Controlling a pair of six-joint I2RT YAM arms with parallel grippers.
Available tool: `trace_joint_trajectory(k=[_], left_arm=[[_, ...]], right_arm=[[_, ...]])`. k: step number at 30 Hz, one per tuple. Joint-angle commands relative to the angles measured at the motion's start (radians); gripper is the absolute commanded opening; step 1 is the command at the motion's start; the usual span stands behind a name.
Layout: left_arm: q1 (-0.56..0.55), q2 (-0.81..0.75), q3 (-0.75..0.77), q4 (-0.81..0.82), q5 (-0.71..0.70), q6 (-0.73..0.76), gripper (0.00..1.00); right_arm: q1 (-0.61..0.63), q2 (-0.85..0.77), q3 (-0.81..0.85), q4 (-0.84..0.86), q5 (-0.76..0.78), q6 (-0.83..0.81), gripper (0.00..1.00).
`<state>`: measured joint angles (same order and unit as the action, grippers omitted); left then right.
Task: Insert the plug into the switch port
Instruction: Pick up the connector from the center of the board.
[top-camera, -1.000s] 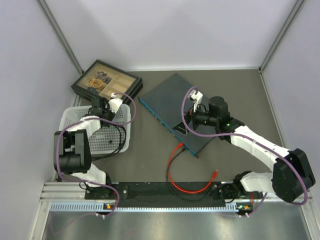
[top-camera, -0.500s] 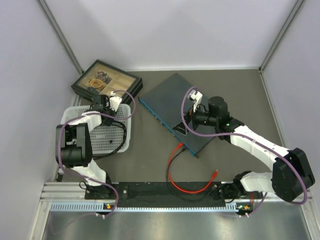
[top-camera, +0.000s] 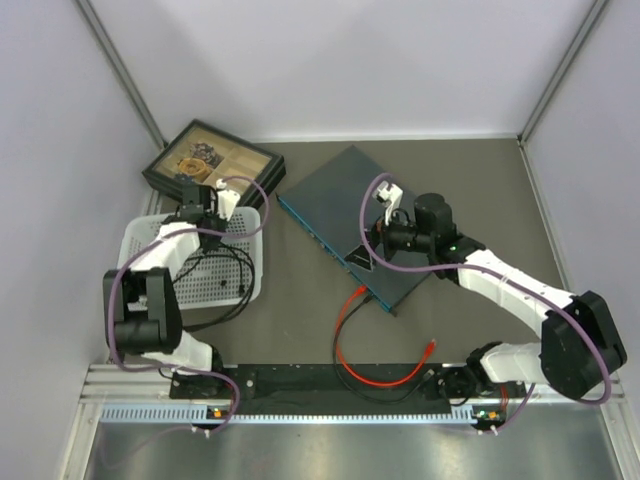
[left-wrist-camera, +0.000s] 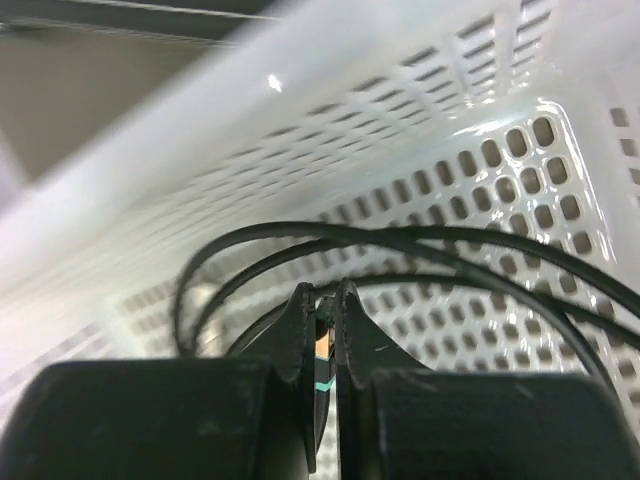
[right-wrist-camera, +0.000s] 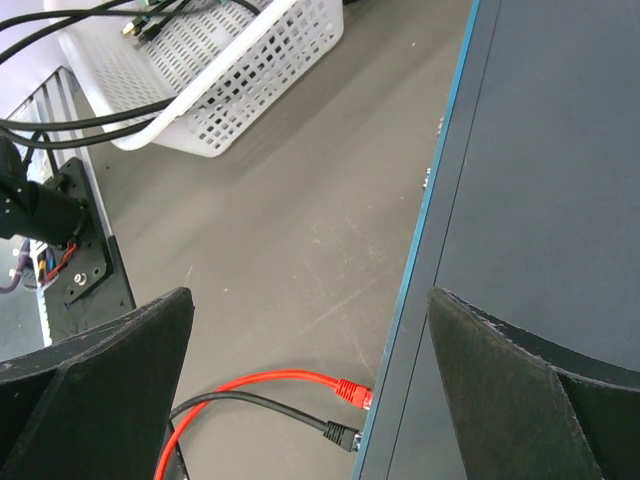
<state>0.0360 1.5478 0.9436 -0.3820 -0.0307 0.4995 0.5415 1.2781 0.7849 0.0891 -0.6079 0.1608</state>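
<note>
The switch (top-camera: 350, 200) is a flat dark blue-grey box lying at an angle at mid-table, with a teal front edge (right-wrist-camera: 432, 215). A red plug (right-wrist-camera: 352, 391) and a black plug (right-wrist-camera: 340, 436) sit in sockets on that edge. My right gripper (right-wrist-camera: 310, 300) is wide open and empty above the edge, and it also shows in the top view (top-camera: 364, 256). My left gripper (left-wrist-camera: 320, 297) is shut on a small plug (left-wrist-camera: 322, 345) of a black cable (left-wrist-camera: 400, 238) inside the white basket (left-wrist-camera: 480, 130). In the top view the left gripper (top-camera: 192, 205) is over the basket's far end.
A black compartmented tray box (top-camera: 210, 165) stands behind the white basket (top-camera: 150, 245). A red cable (top-camera: 375, 378) loops from the switch towards the near rail, its free end near the right arm's base. The basket (right-wrist-camera: 250, 70) also shows in the right wrist view. Walls close in on both sides.
My left gripper has barely moved in the top view, staying over the basket's far end. The right arm has barely moved.
</note>
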Motion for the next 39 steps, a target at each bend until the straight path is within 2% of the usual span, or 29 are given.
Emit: trace_joint_trajectory(k=[1, 7, 12, 15, 19, 22, 26, 27, 30, 33, 36, 39], left_arm=[[-0.011, -0.171, 0.110, -0.090, -0.074, -0.081, 0.00], [-0.012, -0.339, 0.217, -0.092, -0.147, -0.130, 0.00], [-0.022, -0.439, 0.339, -0.002, -0.095, -0.199, 0.00], [-0.033, -0.416, 0.493, -0.014, -0.045, -0.252, 0.00], [-0.123, -0.350, 0.768, -0.083, 0.001, -0.298, 0.00], [-0.203, -0.305, 0.880, -0.127, 0.066, -0.335, 0.00], [-0.369, -0.258, 0.900, -0.126, 0.066, -0.366, 0.00], [-0.449, -0.235, 0.891, -0.118, 0.055, -0.371, 0.00], [-0.603, -0.183, 0.838, -0.092, 0.040, -0.369, 0.00], [-0.703, -0.138, 0.764, -0.049, 0.063, -0.426, 0.00], [-0.777, -0.101, 0.678, 0.034, 0.066, -0.498, 0.00], [-0.840, -0.071, 0.623, 0.126, 0.043, -0.588, 0.00]], right_arm=[[0.017, 0.020, 0.028, 0.021, -0.030, 0.005, 0.99], [0.015, 0.020, 0.050, -0.012, -0.039, -0.003, 0.99], [0.017, 0.000, 0.079, -0.046, -0.026, -0.003, 0.99], [0.015, -0.022, 0.089, -0.068, -0.015, -0.001, 0.99], [0.015, -0.049, 0.093, -0.086, 0.019, -0.004, 0.99], [0.015, -0.068, 0.096, -0.086, 0.020, -0.004, 0.99], [0.015, -0.101, 0.090, -0.074, 0.014, 0.009, 0.99], [0.015, -0.112, 0.077, -0.042, 0.014, 0.019, 0.99], [0.017, -0.167, 0.051, 0.015, 0.037, 0.034, 0.99], [0.017, -0.239, 0.007, 0.078, 0.083, 0.055, 0.99], [0.017, -0.284, -0.045, 0.214, 0.114, 0.135, 0.99], [0.017, -0.292, -0.120, 0.446, 0.119, 0.255, 0.99]])
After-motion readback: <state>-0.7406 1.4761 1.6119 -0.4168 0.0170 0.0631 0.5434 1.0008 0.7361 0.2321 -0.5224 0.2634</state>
